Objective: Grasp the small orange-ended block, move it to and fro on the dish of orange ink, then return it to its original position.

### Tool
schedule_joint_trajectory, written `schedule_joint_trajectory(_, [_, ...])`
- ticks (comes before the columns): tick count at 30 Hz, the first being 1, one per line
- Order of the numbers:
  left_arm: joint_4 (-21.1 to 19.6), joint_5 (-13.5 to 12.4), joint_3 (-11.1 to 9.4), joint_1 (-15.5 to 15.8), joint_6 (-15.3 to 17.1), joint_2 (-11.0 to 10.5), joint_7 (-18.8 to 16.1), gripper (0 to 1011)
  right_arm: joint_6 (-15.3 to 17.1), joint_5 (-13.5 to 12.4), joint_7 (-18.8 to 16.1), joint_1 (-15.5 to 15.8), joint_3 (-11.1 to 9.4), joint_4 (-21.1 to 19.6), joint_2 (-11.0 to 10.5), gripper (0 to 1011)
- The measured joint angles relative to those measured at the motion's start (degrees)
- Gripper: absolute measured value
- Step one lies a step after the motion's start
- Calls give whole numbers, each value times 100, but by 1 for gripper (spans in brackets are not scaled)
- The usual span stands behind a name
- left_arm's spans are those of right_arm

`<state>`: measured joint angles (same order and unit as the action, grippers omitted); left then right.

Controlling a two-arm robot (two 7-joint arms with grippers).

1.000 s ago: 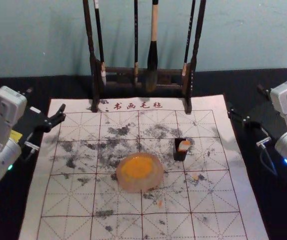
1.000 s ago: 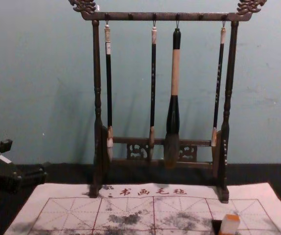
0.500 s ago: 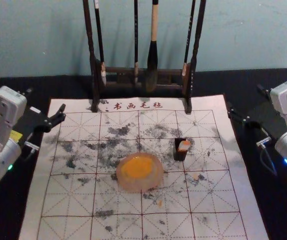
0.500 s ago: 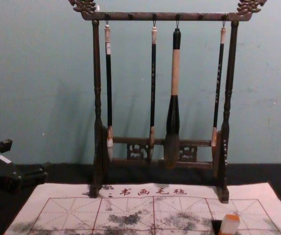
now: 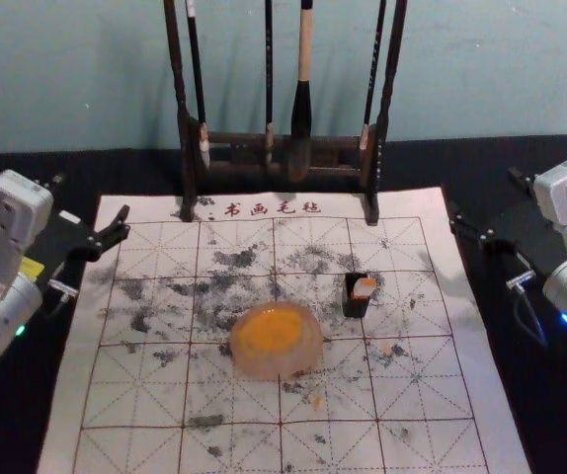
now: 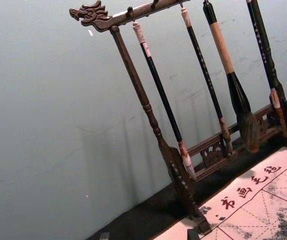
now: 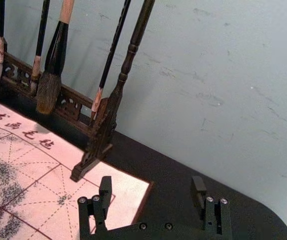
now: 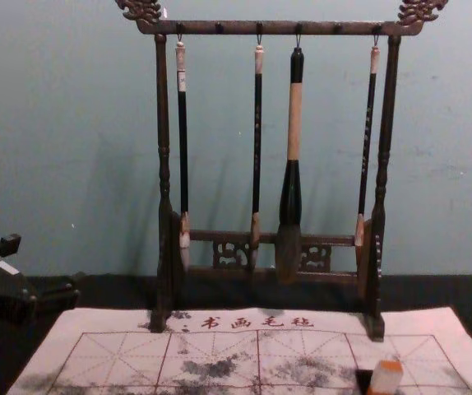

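Orange at one end and white along the side: a small block point(image 5: 364, 287), to the right of the dish of orange ink point(image 5: 270, 329). Set at a small black holder point(image 5: 354, 307), leaning slightly; cannot tell whether seated inside or only propped against it. Left claw point(image 6: 148, 234) by the left edge of the calligraphy mat point(image 5: 432, 434), tips parted, nothing between. Right claw point(image 7: 152, 185) by the right edge, likewise released and empty, and on the nearer side for the pickup. Likely at the outset, with grasp, rubbing and return all to come.

Most likely trouble at the first pinch. Close a little too low or off-centre, and risk catching the holder along with the block, or knocking both over from a sideways brush. Grip too near the orange end, and smear ink on the claw, then slip from the wet surface. Over the dish, press too hard and perhaps skid it across the mat; sweep too wide and ride up over the rim, flicking ink outward. Swing too far back on the approach, and possibly bump the brush rack point(image 8: 277, 28). Back at the holder, beware of a twisted hold: a crooked landing, a topple, fresh orange on the mat.
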<state>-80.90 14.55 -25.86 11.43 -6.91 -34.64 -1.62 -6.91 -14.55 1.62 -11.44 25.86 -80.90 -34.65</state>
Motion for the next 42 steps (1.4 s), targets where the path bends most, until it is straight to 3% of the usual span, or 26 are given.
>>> schedule_joint_trajectory(14, [0,0,0,0,0,0,0,1001,0,0,0,0,0,0,0,1002])
schedule_joint_trajectory(18, [0,0,0,0,0,0,0,1001,-87,-76,-249,33,-47,-32,-24,1000])
schedule_joint_trajectory(29, [0,0,0,0,0,0,0,1001,-490,-736,-1870,162,-127,-267,-375,1000])
schedule_joint_trajectory(31, [0,0,0,0,0,0,0,1001,-667,-979,-2493,135,-99,-240,-444,1000])
schedule_joint_trajectory(32, [0,0,0,0,0,0,0,1001,-667,-979,-2493,135,-99,-240,-444,1000])
schedule_joint_trajectory(36, [0,0,0,0,0,0,0,1001,-836,-1166,-3258,-1,-1,-75,-465,1000])
schedule_joint_trajectory(42, [0,0,0,0,0,0,0,1001,-959,-1171,-4110,-323,215,266,-429,1000])
